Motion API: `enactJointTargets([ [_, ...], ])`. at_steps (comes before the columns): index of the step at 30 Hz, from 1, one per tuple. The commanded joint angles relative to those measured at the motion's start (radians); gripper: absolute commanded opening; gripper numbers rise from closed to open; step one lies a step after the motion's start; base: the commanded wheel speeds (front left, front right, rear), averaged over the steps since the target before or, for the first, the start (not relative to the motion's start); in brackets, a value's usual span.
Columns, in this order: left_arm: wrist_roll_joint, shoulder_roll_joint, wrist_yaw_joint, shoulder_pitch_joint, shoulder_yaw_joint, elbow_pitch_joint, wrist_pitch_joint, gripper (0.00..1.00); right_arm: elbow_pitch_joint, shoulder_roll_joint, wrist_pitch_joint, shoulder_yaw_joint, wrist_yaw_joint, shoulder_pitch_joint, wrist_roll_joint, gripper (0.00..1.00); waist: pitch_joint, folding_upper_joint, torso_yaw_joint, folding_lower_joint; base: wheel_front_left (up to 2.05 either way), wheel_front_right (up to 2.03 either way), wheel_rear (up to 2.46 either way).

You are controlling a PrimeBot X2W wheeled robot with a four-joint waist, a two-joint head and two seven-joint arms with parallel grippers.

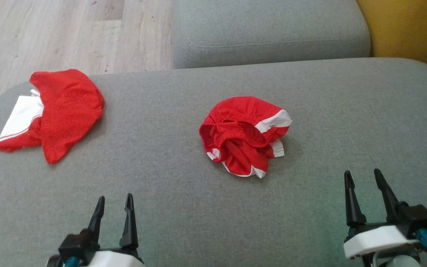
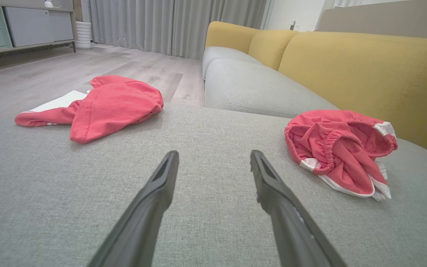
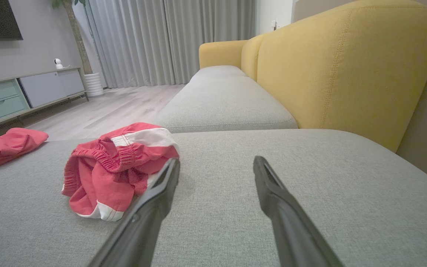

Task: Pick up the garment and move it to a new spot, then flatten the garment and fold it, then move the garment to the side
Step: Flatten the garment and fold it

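2 red-and-white garments on the grey cushion (image 1: 184,193) here: the crumpled garment (image 1: 243,135) sits bunched up near the middle, a touch toward the right edge, its waistband gaping toward the near edge. The second garment (image 1: 65,111) lies flatter at the far left corner, its white part by the left edge, well apart from the first. 2 grippers sit along the near edge, the left gripper (image 1: 115,198) left of the middle and the right gripper (image 1: 363,173) toward the near right corner, each with its 2 dark fingers spread wide, empty, touching neither garment.
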Motion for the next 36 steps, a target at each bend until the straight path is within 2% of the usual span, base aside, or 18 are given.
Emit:
enactJointTargets([
  [1, 0.015, 0.001, 0.006, -0.043, 0.038, -0.022, -0.009, 1.0, -0.03, -0.007, -0.014, 0.028, 0.008, -0.034, 0.001, 1.0, 0.007, -0.0001, 0.001, 0.0, 0.0, 0.0, 0.0],
  [5, 0.026, -0.01, 0.005, -0.073, 0.016, -0.033, 0.005, 1.0, -0.036, -0.007, -0.014, 0.027, 0.008, -0.042, -0.003, 1.0, 0.028, -0.0001, 0.001, 0.0, 0.0, 0.0, 0.0],
  [10, 0.053, -0.06, -0.036, -0.204, -0.072, -0.044, 0.048, 1.0, -0.051, -0.007, -0.014, 0.04, 0.008, -0.089, -0.014, 1.0, 0.104, -0.0001, -0.018, 0.0, 0.0, 0.0, 0.0],
  [14, 0.049, -0.101, -0.064, -0.342, -0.147, 0.001, 0.092, 1.0, -0.048, -0.007, -0.014, 0.074, 0.008, -0.145, -0.016, 1.0, 0.168, -0.0001, -0.067, 0.0, 0.0, 0.0, 0.0],
  [19, 0.003, -0.116, -0.085, -0.485, -0.235, 0.102, 0.147, 1.0, -0.042, -0.007, -0.014, 0.099, 0.008, -0.2, -0.013, 1.0, 0.229, -0.0001, -0.148, 0.0, 0.0, 0.0, 0.0],
  [29, -0.139, -0.117, -0.065, -0.638, -0.369, 0.265, 0.14, 1.0, -0.036, -0.007, -0.014, 0.113, 0.008, -0.24, 0.014, 1.0, 0.294, -0.0001, -0.27, 0.0, 0.0, 0.0, 0.0],
  [36, -0.193, -0.117, -0.048, -0.731, -0.411, 0.361, 0.099, 1.0, -0.042, -0.007, -0.014, 0.124, 0.008, -0.248, 0.035, 1.0, 0.304, -0.0001, -0.309, 0.0, 0.0, 0.0, 0.0],
])
